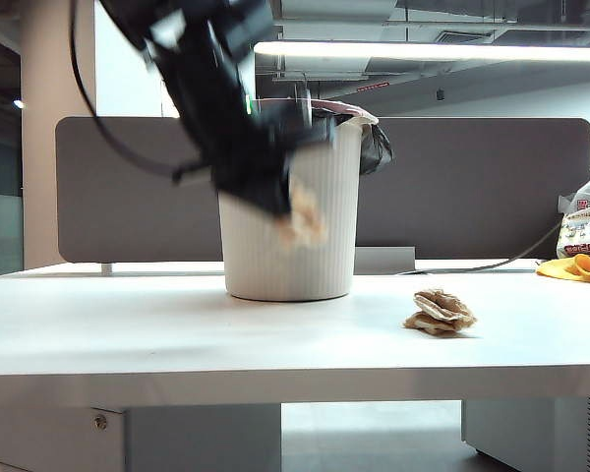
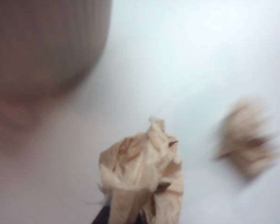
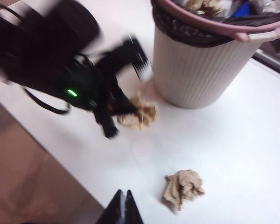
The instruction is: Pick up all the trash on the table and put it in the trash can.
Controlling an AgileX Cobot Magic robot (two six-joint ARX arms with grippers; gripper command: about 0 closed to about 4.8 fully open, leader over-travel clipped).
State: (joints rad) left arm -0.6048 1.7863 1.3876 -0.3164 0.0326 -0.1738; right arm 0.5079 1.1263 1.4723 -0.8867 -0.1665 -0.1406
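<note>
A: Left gripper (image 1: pixel 297 218) clamps a wad (image 1: pixel 305 218) in front of the can (image 1: pixel 290 265); right gripper (image 3: pixel 122 204) is shut, above the table (image 3: pixel 233 154)

B: Lift clear of the rim (image 3: pixel 210 25) before letting go; another wad (image 3: pixel 183 185) waits

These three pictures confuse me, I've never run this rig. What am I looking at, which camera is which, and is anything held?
It is a two-armed robot clearing a white table. The exterior view looks across the table; the other two views sit on the wrists. The left gripper, blurred in front of the trash can, is shut on a tan paper wad. A second wad lies on the table to the right of the can. Another wad already lies inside the can. The right gripper shows only in its own view, fingers together, holding nothing, above the table near the loose wad.
</note>
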